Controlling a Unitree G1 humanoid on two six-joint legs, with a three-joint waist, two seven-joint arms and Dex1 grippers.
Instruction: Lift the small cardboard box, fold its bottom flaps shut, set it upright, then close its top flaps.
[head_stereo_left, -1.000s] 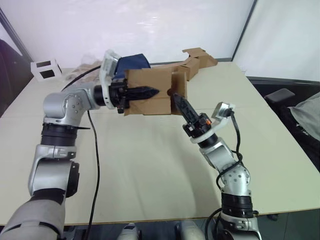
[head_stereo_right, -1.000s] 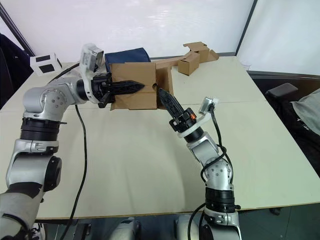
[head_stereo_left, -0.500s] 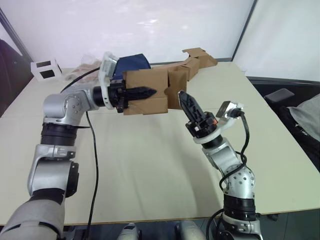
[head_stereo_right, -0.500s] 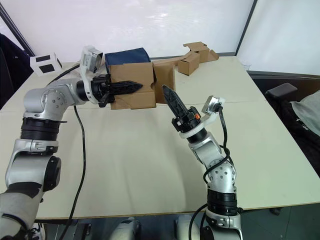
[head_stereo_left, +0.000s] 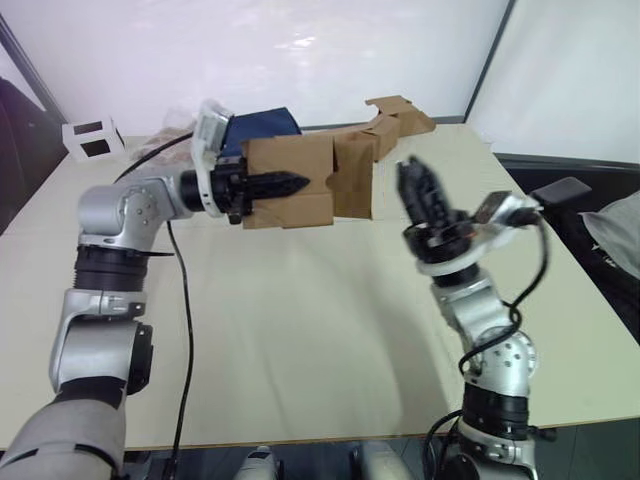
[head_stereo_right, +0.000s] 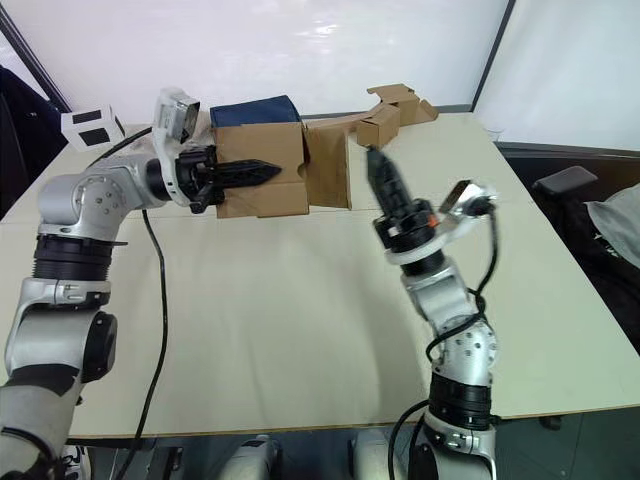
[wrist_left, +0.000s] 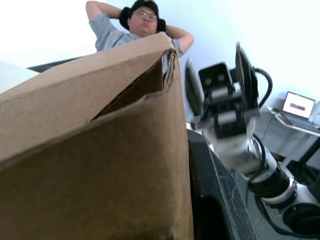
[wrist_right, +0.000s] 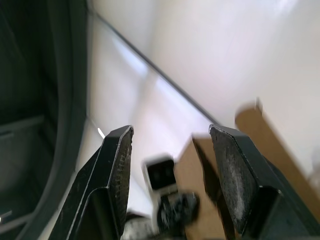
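Left gripper clenched on the small cardboard box, one dark finger lying along the near wall, so that the box hangs in the air over the far-middle part of the bench, clear of its surface. The box is turned on its side, which presents one flapped end toward the right arm; this orientation appears chosen so that the second arm can reach the flaps while the first carries the weight. One brown flap stands out from that end, not yet folded in; whether it belongs to the bottom flaps or the top flaps cannot be told from these views. In the left wrist view the box wall fills the near field, and a seam between panels gapes slightly.

Right gripper raised beside the box, near the projecting flap but apart from it, its fingers spread and holding nothing. Judged stage: bottom closure in progress, the free arm poised to press a flap.

Background: at the far edge of the bench, a white box with black squares, a dark blue object behind the held box, and loose cardboard pieces toward the far right. A seated person appears in the left wrist view. No readable brand, label or writing on any item.
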